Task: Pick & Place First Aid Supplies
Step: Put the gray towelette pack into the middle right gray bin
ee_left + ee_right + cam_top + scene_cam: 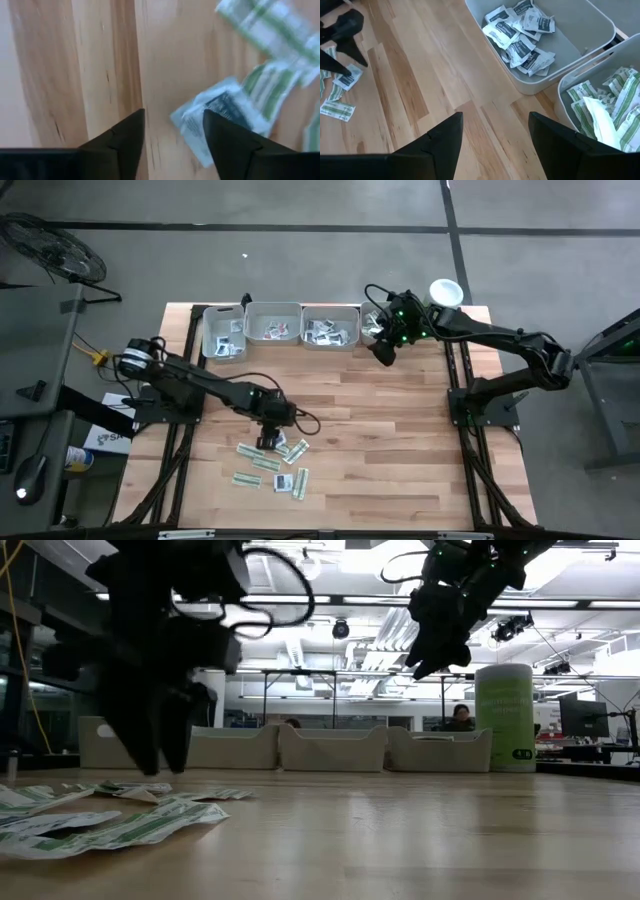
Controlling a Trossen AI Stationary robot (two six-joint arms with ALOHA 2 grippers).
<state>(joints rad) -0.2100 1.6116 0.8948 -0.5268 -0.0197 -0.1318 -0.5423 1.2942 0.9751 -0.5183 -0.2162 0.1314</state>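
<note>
Nearest lay green-white sachets (110,825), where we held our left gripper (172,130) open, our right gripper (495,132) open near the trays (580,35).

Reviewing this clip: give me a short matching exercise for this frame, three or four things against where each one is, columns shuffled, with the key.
Things:
1. left hand
2. right hand
3. green tub
4. loose sachets

Places:
A. table's far right corner
B. wood near the front edge
C. raised beside the rightmost tray
D. low over the sachet pile, open

Pairs: 1-D, 2-C, 3-A, 4-B
</note>
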